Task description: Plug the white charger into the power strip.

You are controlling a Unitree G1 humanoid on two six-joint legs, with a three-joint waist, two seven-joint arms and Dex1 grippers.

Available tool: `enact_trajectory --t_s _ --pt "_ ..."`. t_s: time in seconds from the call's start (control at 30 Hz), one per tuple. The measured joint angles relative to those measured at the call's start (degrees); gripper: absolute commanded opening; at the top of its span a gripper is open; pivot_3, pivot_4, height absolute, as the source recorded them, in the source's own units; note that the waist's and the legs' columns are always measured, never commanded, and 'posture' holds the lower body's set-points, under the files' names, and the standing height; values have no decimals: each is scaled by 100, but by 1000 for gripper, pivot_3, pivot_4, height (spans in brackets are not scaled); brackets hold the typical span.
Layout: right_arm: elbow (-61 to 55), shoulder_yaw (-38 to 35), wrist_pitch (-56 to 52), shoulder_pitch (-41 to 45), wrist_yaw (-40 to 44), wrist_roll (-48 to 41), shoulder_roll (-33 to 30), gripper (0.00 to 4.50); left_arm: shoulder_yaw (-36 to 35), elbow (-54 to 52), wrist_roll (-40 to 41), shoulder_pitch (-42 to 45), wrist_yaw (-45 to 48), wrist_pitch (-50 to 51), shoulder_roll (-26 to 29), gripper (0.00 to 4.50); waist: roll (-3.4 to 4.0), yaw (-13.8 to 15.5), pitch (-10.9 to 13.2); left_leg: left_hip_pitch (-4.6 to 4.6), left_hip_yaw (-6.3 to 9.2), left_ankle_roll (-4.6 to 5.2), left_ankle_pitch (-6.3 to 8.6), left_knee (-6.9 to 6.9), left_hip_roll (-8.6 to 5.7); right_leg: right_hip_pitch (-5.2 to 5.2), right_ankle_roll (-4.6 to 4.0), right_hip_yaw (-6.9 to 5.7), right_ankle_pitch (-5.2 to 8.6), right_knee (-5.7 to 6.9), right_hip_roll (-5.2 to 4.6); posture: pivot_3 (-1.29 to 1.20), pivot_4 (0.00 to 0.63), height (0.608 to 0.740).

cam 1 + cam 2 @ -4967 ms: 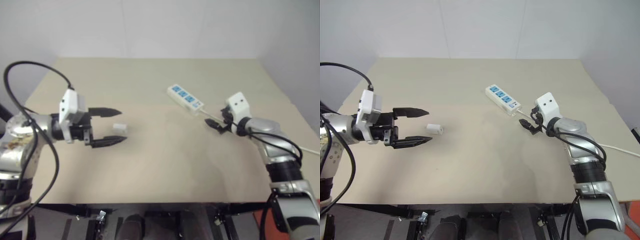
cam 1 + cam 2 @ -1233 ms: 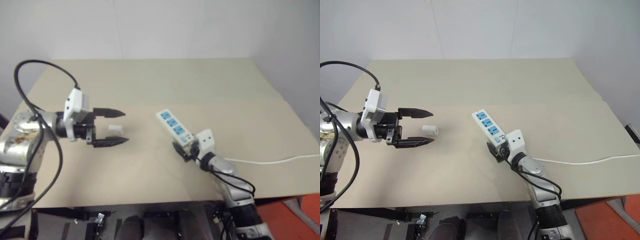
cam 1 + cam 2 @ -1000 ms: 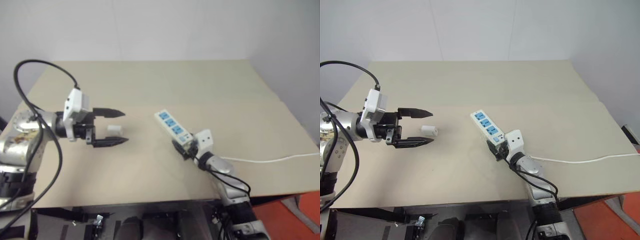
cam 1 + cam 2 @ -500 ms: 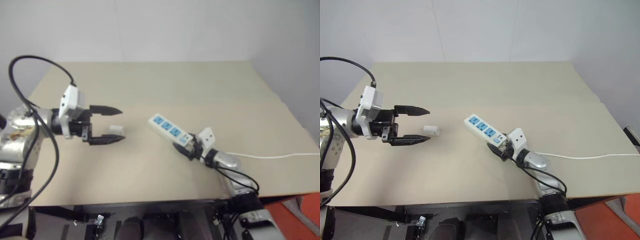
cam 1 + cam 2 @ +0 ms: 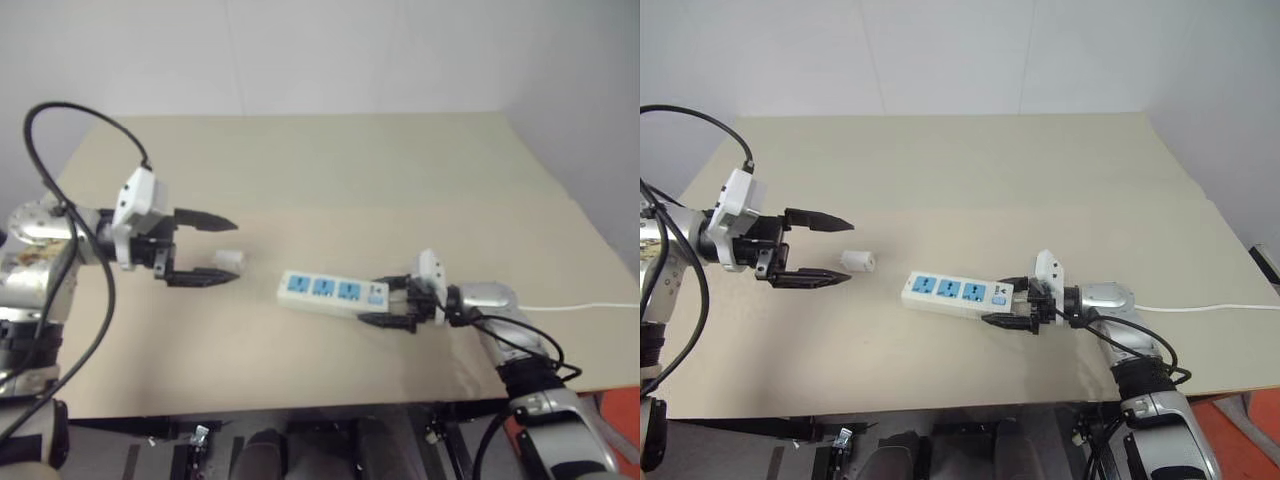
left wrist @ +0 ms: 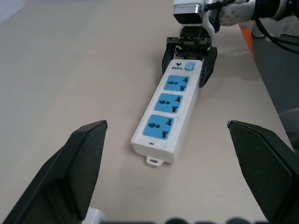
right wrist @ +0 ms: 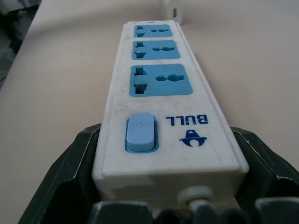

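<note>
We look down on a broad beige tabletop [image 5: 970,170] whose far half lies bare up to the pale wall, while its near edge runs just below the two arms. Across the middle of it lies the long white power strip with three blue socket faces [image 5: 958,292], flat on the surface, sockets up, its switch end pointing toward our right side and its free end pointing toward our left. A thin white cord [image 5: 1210,308] runs from the switch end along the table to the right edge. Our right gripper [image 5: 1008,302] is clamped on the switch end of the strip, one black finger pressed on each long side, as the right wrist view shows plainly. Our left gripper [image 5: 818,249] hovers over the left part of the table with its two black fingers spread wide and nothing between them. The small white boxy charger [image 5: 857,261] rests on the table just beyond those fingertips, apart from them, and between them and the free end of the strip, with a strip of bare table on either side of it.
</note>
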State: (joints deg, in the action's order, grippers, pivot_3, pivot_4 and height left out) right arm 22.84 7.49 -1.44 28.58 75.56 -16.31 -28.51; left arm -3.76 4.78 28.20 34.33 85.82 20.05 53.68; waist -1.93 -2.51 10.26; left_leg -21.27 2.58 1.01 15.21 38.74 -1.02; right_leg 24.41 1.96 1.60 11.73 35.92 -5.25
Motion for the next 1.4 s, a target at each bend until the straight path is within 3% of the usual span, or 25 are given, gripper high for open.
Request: enact_trajectory --t_s 0.4,0.77,0.87,1.17,1.4 --pt "1433 72 1302 515 445 284 146 3446 442 629 -695 475 385 -366 240 4500 1 2 0 10 -17 -1 0 2 0 -8 -1 -1 0 8 0 0 150 740" --pt "1821 78 1655 726 690 396 259 3446 1569 2203 -1493 1821 648 -1311 180 4500 0 -24 0 11 -17 -1 -1 5 0 -8 -1 0 0 12 4 0 150 740" --pt "1822 82 1684 726 715 406 275 3446 2032 2631 -1782 2185 649 -1575 41 4500 0 -17 0 10 -17 -1 -1 10 0 -9 -1 -1 0 13 4 0 150 740" --pt "1719 99 1682 714 753 437 360 3446 3413 4884 -4065 4076 319 -2868 -1160 4500 -1 -38 1 5 -17 0 0 11 -2 -7 1 -3 0 10 6 0 150 740" --pt "1433 110 1556 570 672 441 368 3446 3879 5839 -5129 4239 45 -3544 -1654 4500 -4 -49 2 0 -15 0 0 14 -2 -4 3 -3 1 15 5 0 150 740"
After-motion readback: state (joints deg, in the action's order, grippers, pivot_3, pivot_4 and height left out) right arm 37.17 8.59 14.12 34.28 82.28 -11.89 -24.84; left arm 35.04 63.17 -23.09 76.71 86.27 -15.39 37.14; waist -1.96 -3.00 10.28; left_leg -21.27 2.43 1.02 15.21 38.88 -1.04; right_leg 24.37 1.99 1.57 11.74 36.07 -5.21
